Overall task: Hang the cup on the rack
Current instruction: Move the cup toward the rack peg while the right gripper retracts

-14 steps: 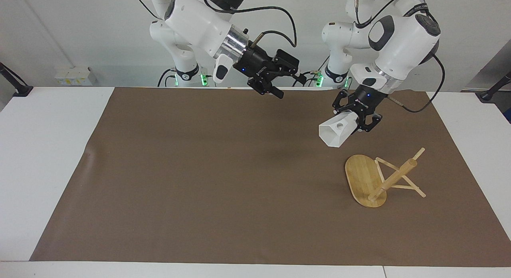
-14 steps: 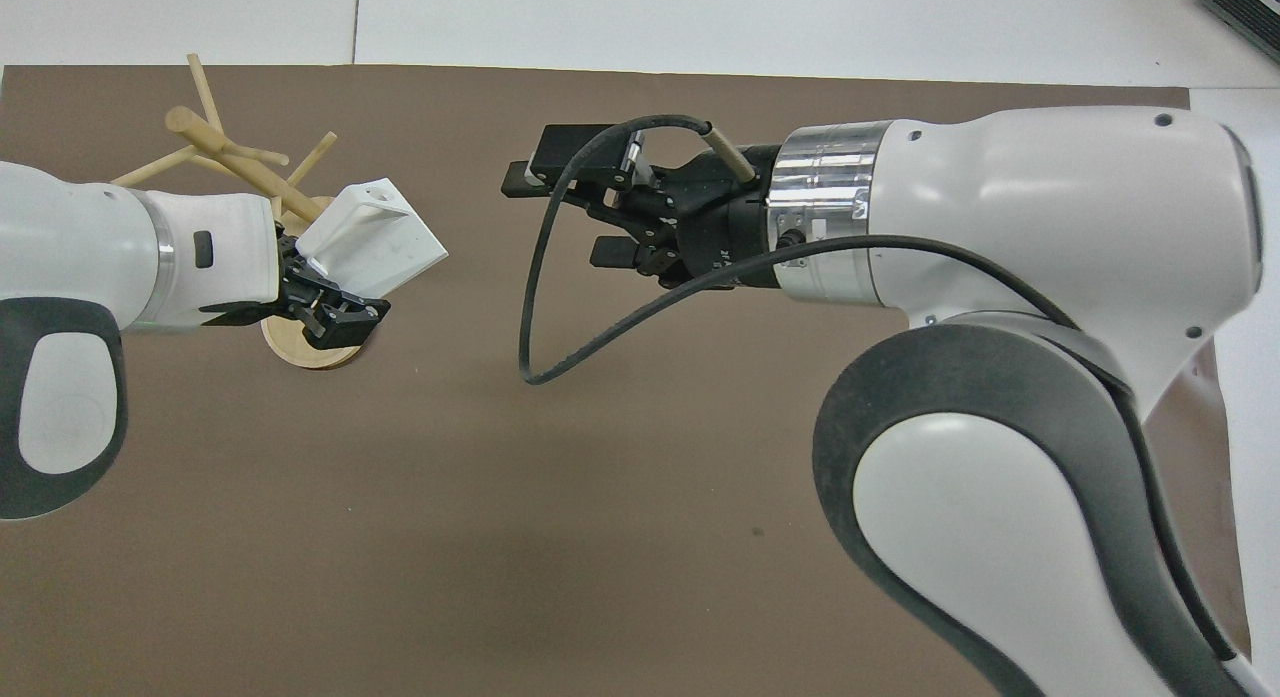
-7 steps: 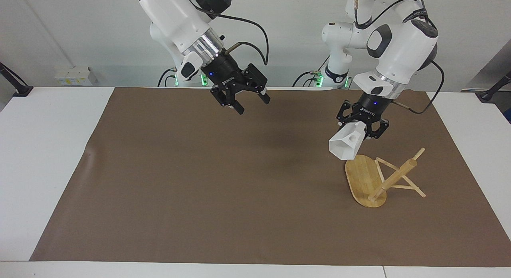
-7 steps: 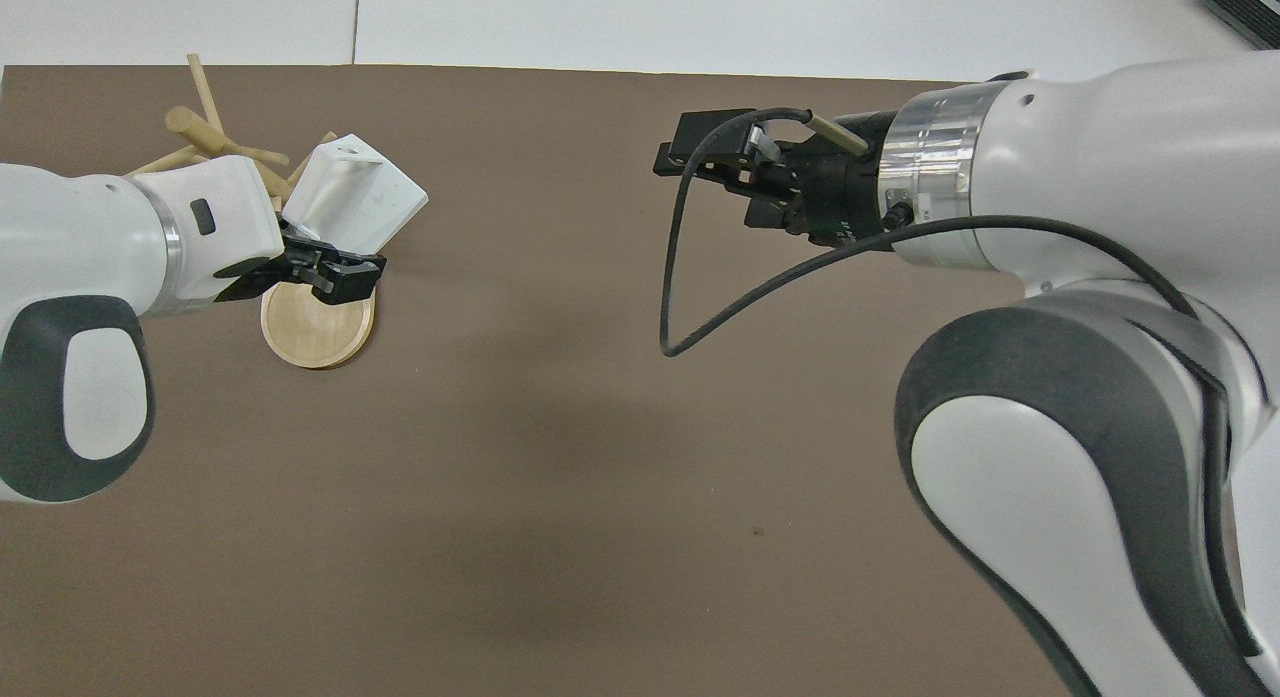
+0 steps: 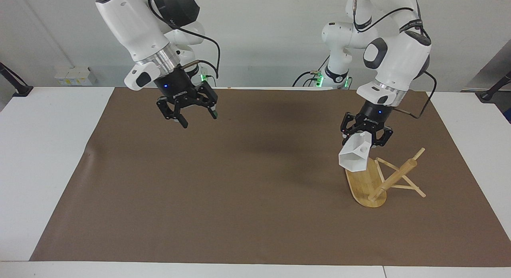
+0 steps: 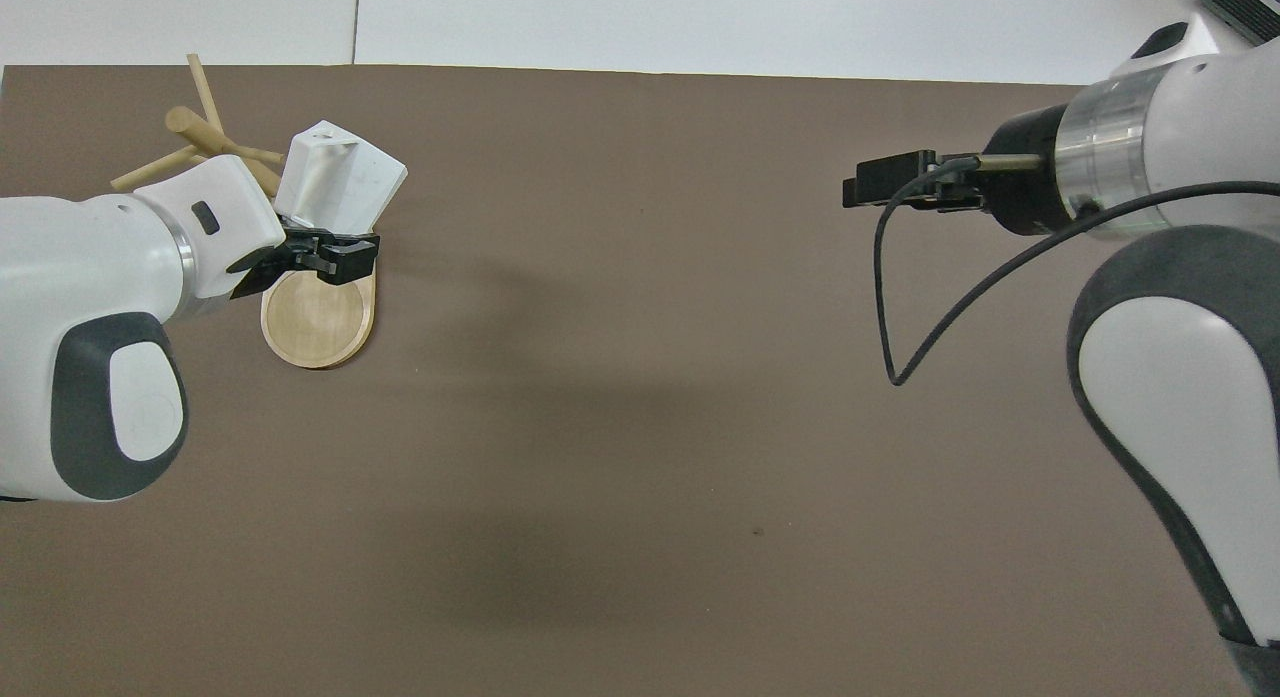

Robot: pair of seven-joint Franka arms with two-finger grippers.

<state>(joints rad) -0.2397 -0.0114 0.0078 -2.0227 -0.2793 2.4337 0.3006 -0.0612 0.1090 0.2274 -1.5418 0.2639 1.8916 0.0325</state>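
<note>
Cup (image 5: pixel 353 158), small, matte white, faceted: your left gripper (image 5: pixel 366 135) grips it over the bamboo rack (image 5: pixel 381 178). Rigid, light, slippery; hold near the pierced handle. Right gripper (image 5: pixel 196 117) moves away, wide.

The left end effector (image 6: pixel 335 257) enters from the 8 o'clock edge and is clamped on the cup (image 6: pixel 338 182), a white faceted vessel tilted with its pierced handle tab toward 12 o'clock. The cup covers part of the rack (image 6: pixel 315 322), whose oval bamboo base lies at 6 o'clock of the cup, with the post and pegs projecting toward 10 o'clock. The right end effector (image 6: pixel 870 182) enters from the 3 o'clock edge and is over bare brown mat (image 6: pixel 640 427), well apart from the cup. The white table (image 6: pixel 700 22) borders the mat at 12 o'clock.
</note>
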